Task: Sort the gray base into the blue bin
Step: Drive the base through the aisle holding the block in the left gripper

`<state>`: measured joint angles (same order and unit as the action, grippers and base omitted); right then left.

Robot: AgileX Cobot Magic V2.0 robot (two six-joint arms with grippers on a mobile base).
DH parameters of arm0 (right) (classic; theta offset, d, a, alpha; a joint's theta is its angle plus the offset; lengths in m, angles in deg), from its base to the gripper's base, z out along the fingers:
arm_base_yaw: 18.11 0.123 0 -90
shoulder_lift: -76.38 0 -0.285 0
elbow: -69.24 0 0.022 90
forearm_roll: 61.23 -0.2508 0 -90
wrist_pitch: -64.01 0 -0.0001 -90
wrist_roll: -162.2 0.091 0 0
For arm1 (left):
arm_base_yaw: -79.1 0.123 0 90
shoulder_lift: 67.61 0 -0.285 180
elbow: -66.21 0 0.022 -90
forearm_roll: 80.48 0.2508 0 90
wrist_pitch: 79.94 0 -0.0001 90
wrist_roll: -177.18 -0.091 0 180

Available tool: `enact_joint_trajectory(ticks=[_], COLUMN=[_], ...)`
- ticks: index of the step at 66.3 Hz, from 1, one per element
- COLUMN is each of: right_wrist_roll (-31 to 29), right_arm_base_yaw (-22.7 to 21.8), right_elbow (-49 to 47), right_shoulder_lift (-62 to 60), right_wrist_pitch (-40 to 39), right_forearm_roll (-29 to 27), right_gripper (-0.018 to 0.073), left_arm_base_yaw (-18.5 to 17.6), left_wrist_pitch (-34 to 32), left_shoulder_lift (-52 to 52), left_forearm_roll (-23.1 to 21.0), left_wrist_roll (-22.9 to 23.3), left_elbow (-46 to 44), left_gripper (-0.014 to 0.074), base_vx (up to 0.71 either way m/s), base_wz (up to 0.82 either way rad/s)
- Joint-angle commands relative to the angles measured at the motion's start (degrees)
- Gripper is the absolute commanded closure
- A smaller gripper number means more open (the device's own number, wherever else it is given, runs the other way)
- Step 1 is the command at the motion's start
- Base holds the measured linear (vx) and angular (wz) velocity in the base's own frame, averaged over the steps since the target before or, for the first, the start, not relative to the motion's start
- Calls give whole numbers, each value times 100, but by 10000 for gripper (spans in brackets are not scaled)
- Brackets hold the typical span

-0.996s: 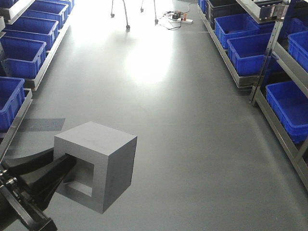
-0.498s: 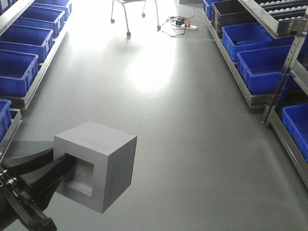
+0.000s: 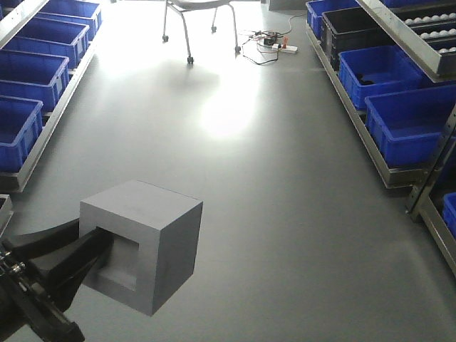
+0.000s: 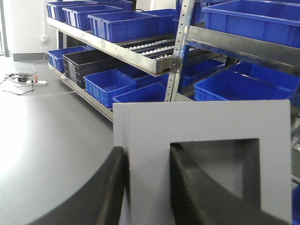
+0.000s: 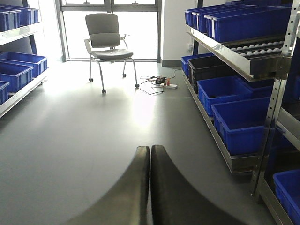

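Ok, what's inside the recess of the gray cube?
One finger of the left gripper sits inside the gray base, pinching its wall against the other. The recess floor behind that finger is hidden.

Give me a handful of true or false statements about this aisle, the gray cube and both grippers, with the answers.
1. The left gripper clamps one wall of the matte gray cube, with a finger inside its square recess. True.
2. The right gripper holds a second cube. False: its fingers are pressed together on nothing.
3. The cube rests on the ground. False: it is held above the gray floor.
4. A gray wheeled office chair stands at the aisle's far end. True.
5. Every bin in the right-hand row is blue. False: a black plastic bin sits among the blue bins.
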<state>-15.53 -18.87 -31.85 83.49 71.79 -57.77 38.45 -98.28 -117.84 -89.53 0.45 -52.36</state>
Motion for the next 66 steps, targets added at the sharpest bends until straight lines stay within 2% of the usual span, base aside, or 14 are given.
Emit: enact_joint_trajectory(ticks=[1, 66], right_wrist_roll=[-37, -37], right_arm_base_yaw=[-23, -23], right_elbow=[88, 88], right_shoulder_lift=[-67, -67], right_wrist_pitch=[-450, -450], right_forearm_roll=[32, 32], right_gripper=[568, 568], left_arm_base_yaw=[-16, -16], left_wrist_pitch=[-639, -639], left_shoulder_lift=[50, 50], left_forearm_roll=[-19, -19], left_wrist_roll=[15, 15], left_elbow=[-190, -190], left_gripper=[602, 602], base_vx=[43, 37], base_wz=[-1, 2])
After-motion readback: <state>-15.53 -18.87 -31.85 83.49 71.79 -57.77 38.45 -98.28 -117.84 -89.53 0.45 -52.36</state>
